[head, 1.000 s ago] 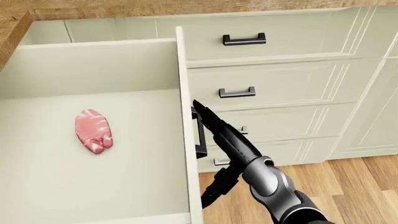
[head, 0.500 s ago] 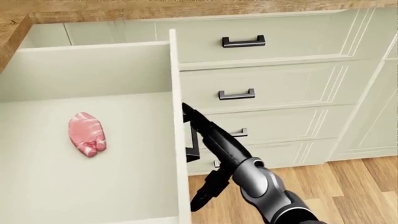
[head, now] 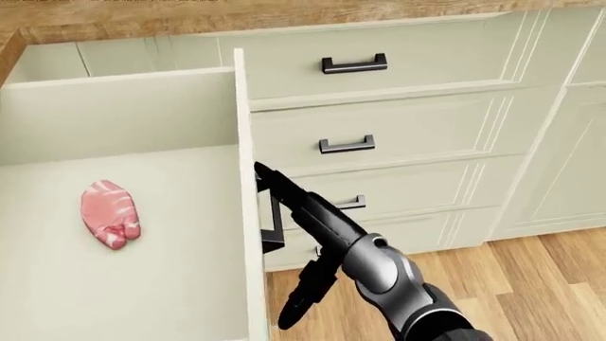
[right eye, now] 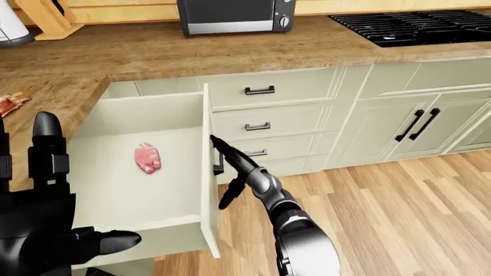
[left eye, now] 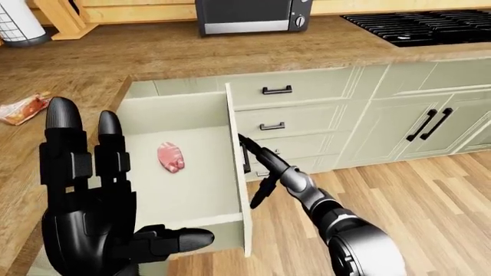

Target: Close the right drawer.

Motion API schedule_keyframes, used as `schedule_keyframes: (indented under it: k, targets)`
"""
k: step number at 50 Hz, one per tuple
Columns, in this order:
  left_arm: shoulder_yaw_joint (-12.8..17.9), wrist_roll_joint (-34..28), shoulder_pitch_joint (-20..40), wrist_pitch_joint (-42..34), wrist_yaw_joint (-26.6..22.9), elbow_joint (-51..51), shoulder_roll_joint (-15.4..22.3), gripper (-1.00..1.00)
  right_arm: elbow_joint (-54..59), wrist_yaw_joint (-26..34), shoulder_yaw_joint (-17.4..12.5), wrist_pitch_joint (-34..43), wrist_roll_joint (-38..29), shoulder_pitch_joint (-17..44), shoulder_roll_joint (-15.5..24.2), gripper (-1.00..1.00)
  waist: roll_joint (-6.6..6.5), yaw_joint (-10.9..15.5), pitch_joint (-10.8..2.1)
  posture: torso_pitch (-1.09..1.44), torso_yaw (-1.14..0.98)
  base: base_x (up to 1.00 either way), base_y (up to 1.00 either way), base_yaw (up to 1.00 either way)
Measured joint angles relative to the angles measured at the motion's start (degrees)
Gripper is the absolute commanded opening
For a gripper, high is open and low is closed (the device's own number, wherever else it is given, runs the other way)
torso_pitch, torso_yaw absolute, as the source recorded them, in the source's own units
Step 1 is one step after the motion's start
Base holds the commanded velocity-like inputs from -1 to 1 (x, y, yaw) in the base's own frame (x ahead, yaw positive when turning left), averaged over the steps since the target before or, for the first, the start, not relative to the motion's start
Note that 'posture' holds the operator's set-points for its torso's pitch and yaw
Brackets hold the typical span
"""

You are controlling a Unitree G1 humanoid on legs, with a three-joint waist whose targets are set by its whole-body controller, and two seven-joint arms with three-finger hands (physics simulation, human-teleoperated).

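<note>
Wooden counter at 12 o'clock, open drawer point(left eye: 184, 172) seen pulled out below it holding pink meat point(left eye: 170, 157), right hand point(head: 284, 186) laid flat, fingers extended, against its front panel by the handle; rigid, light slider judged best pushed on that panel.

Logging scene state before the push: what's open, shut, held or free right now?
Large cream drawer: pulled open, black handle on its face.
Pink raw meat piece: lying loose on the drawer floor.
Right hand: fingers extended against the drawer handle, not closed round it.
Left hand: raised, fingers spread, empty.
Small cream drawers with black handles: shut.
Double cabinet doors: shut.
Black microwave: door shut.
</note>
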State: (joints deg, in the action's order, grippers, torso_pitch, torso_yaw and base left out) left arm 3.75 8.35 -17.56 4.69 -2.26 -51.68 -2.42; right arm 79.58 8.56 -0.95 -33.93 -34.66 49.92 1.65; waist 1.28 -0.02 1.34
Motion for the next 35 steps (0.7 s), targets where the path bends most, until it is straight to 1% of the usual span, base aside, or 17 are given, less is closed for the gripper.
schedule_keyframes:
  k: [14, 35]
  targets:
    - [0.17, 0.11, 0.05, -0.22, -0.06, -0.15, -0.03, 1.0, -0.21, 0.94, 0.52, -0.31, -2.34, 0.24, -1.67, 1.0, -0.03, 0.32, 0.11, 0.0, 0.0, 0.0, 0.0, 0.0]
    - [0.11, 0.09, 0.27, -0.2, 0.03, 0.08, 0.05, 1.0, 0.3, 1.97, 0.6, 0.62, -3.56, 1.2, -3.58, 1.0, -0.06, 0.32, 0.54, 0.0, 0.0, 0.0, 0.0, 0.0]
